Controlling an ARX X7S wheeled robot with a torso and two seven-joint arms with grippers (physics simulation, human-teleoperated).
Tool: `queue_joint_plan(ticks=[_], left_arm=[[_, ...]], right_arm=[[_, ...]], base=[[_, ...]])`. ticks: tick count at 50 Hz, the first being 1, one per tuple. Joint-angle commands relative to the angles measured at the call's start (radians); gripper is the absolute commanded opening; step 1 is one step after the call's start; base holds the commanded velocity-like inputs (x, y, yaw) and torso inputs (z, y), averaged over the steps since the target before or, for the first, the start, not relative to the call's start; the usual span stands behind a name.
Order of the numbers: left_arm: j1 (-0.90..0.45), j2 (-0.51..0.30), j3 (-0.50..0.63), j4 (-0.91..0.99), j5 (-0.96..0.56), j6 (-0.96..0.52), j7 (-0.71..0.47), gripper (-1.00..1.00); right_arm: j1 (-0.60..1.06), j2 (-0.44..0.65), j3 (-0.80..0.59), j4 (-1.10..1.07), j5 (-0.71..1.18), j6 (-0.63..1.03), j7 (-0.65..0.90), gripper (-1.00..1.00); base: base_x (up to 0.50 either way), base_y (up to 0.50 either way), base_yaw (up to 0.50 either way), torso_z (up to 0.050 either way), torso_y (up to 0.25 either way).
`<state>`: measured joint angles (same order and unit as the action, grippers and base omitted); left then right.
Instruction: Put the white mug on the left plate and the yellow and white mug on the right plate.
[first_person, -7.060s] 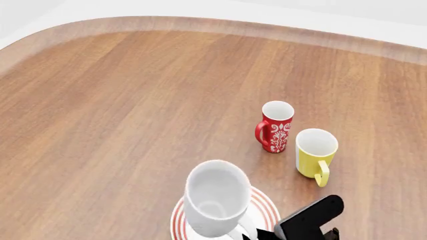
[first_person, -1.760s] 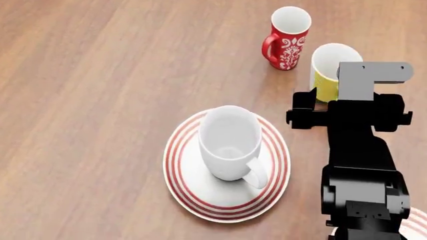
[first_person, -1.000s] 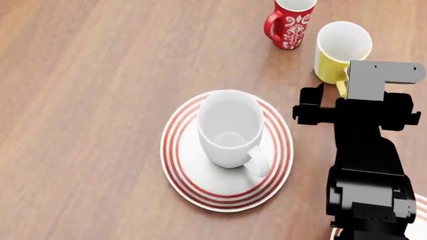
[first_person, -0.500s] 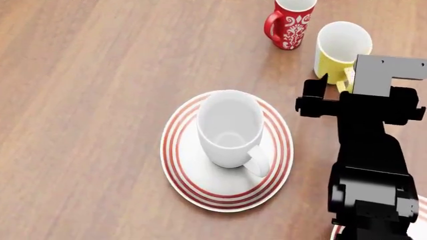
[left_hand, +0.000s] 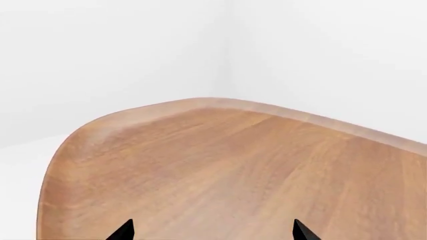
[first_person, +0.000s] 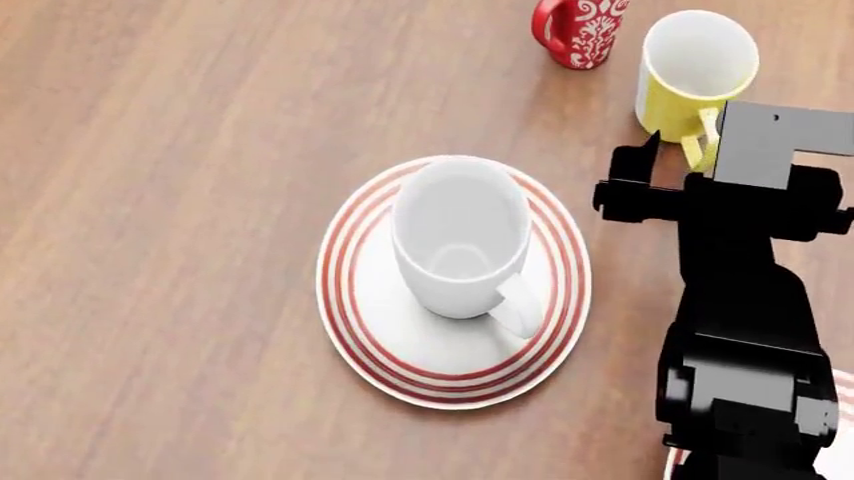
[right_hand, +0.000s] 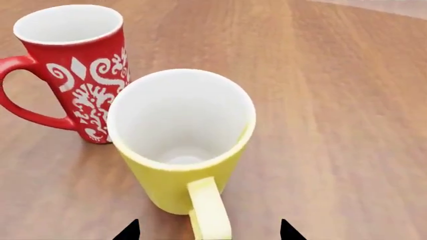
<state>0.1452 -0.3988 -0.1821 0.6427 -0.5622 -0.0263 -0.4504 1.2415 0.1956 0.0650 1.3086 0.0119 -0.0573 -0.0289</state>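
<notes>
The white mug (first_person: 461, 240) stands upright on the left plate (first_person: 350, 330), a white plate with red rings. The yellow and white mug (first_person: 697, 70) stands on the bare table beyond my right arm (first_person: 741, 300). In the right wrist view the yellow and white mug (right_hand: 180, 145) is close in front. Its handle (right_hand: 210, 210) lies between the spread tips of my right gripper (right_hand: 208, 231), which is open. Only a sliver of the right plate (first_person: 846, 420) shows, behind the arm at the lower right. My left gripper (left_hand: 213, 231) is open and holds nothing, over a table corner.
A red mug with a white pattern (first_person: 583, 25) stands just left of the yellow one, almost touching it (right_hand: 73, 75). The wooden table (first_person: 160, 200) stretches to the left, and its rounded edge (left_hand: 133, 112) shows in the left wrist view.
My right arm has hardly moved, and the yellow mug's handle still sits between the fingers. The head view has shifted a little. The white mug stays on its plate.
</notes>
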Motion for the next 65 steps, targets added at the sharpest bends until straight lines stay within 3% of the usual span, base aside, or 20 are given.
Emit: queue_joint_plan(ticks=[1,14,32,49,65], left_arm=[[0.001,-0.001,0.002,0.001,-0.004,0.000,-0.003,1.00],[0.004,-0.007,-0.002,0.008,-0.011,0.002,-0.005,1.00],[0.003,-0.009,0.006,0.006,-0.007,0.004,-0.006,1.00],[0.006,-0.013,0.012,0.008,-0.008,0.007,-0.003,1.00],[0.003,-0.017,0.012,0.009,-0.013,0.006,-0.008,1.00]], right_arm=[[-0.007,-0.002,0.013,0.000,-0.001,-0.010,-0.008,-1.00],[-0.013,-0.001,0.016,0.000,-0.010,-0.007,-0.009,-1.00],[-0.019,0.008,0.041,-0.018,0.017,-0.237,0.003,-1.00],[-0.244,0.007,0.064,-0.555,0.051,0.027,0.022,-1.00],[-0.222,0.010,0.042,-0.542,0.036,0.077,0.033,-1.00]], base=[[0.00,0.00,0.00,0.000,0.000],[0.00,0.00,0.00,0.000,0.000],[0.00,0.00,0.00,0.000,0.000],[0.00,0.00,0.00,0.000,0.000],[0.00,0.00,0.00,0.000,0.000]])
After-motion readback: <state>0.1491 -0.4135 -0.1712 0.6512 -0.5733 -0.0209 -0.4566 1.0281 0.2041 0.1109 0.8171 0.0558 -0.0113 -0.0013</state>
